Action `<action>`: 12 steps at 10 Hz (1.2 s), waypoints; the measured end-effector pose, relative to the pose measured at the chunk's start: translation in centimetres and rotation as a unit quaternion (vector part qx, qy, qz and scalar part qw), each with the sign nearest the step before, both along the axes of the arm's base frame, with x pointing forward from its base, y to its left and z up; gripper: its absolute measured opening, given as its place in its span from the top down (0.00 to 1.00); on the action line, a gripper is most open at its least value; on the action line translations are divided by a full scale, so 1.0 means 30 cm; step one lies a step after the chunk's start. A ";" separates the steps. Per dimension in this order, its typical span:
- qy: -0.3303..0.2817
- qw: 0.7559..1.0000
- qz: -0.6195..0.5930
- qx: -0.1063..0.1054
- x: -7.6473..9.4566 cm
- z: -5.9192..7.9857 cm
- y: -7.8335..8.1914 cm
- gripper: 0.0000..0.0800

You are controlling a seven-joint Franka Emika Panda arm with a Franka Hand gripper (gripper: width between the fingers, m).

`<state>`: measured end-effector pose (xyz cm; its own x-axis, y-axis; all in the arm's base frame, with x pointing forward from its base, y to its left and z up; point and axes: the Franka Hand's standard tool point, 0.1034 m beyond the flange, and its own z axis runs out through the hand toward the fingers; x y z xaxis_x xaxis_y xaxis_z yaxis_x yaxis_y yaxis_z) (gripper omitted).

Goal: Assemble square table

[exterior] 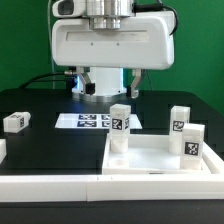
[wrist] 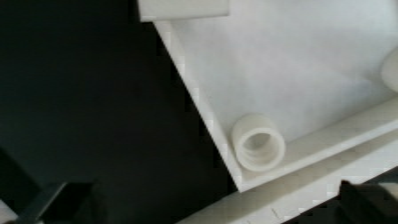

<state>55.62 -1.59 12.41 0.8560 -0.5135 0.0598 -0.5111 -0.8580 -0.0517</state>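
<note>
The square table's white panel (exterior: 150,157) lies with its raised rim up at the exterior view's lower right. A tagged white leg (exterior: 120,124) stands at its far left corner. Two more legs (exterior: 180,119) (exterior: 192,141) stand upright by its right side. Another leg (exterior: 15,122) lies on the black surface at the far left. My gripper (exterior: 105,82) hangs open above the panel's near left corner, holding nothing. In the wrist view the panel (wrist: 267,70) shows a round socket (wrist: 262,146) near its rim. The gripper (wrist: 210,203) hangs above that rim with its fingertips (wrist: 43,203) wide apart, and a leg's end (wrist: 187,8) shows at the edge.
The marker board (exterior: 85,120) lies flat on the black surface behind the panel. A long white bar (exterior: 50,184) runs along the front edge, and another white piece (exterior: 2,150) sits at the left edge. The robot base (exterior: 95,80) stands at the back.
</note>
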 end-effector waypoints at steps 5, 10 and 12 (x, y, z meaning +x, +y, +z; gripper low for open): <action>0.002 0.999 0.033 0.003 -0.039 -0.014 -0.037 0.19; 0.017 0.997 0.071 0.001 -0.251 -0.127 -0.300 0.19; 0.017 0.997 0.075 0.001 -0.248 -0.127 -0.296 0.19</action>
